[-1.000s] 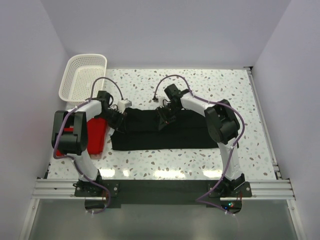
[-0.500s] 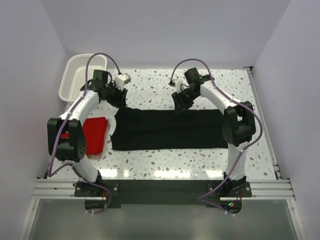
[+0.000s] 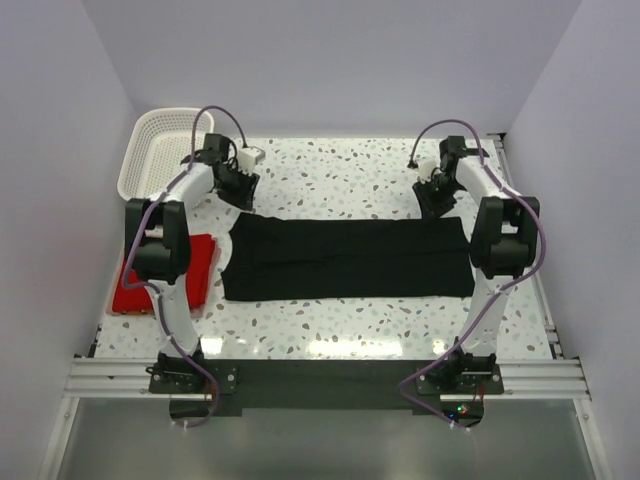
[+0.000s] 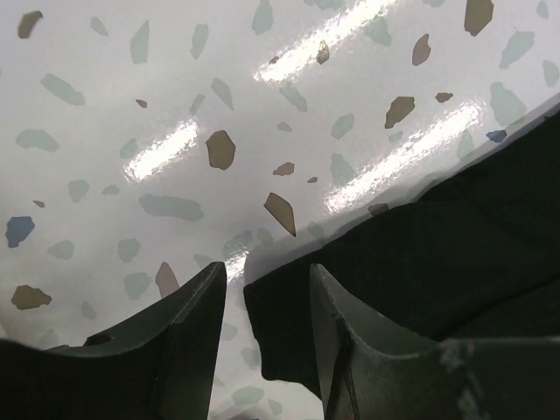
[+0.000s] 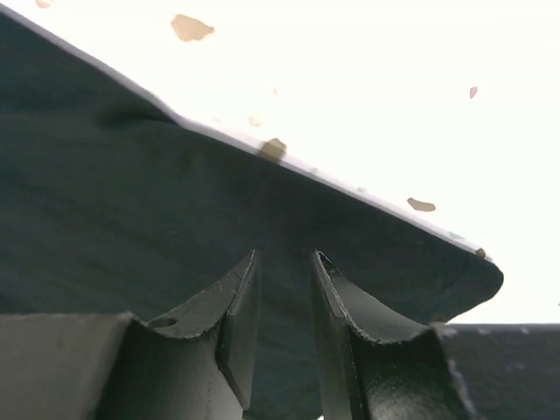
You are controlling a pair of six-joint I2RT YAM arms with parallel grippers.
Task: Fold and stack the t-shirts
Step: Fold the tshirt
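Note:
The black t-shirt (image 3: 345, 258) lies flat on the speckled table as a long band. My left gripper (image 3: 238, 192) is at its far left corner. In the left wrist view the jaws (image 4: 267, 271) stand apart with that corner of the black t-shirt (image 4: 437, 236) lying between them, and table shows beside the left finger. My right gripper (image 3: 437, 200) is at the far right corner. In the right wrist view its jaws (image 5: 284, 258) stand slightly apart just above the black t-shirt (image 5: 157, 175). The red t-shirt (image 3: 200, 262) lies folded at the left edge, partly hidden by the left arm.
A white lattice basket (image 3: 148, 152) stands at the back left corner. Booth walls close in on both sides and the back. A metal rail (image 3: 320, 375) runs along the near table edge.
Both grippers moved to the far corners, the right one far to the right. The black t-shirt now reaches further right and lies flatter. The red t-shirt shows more.

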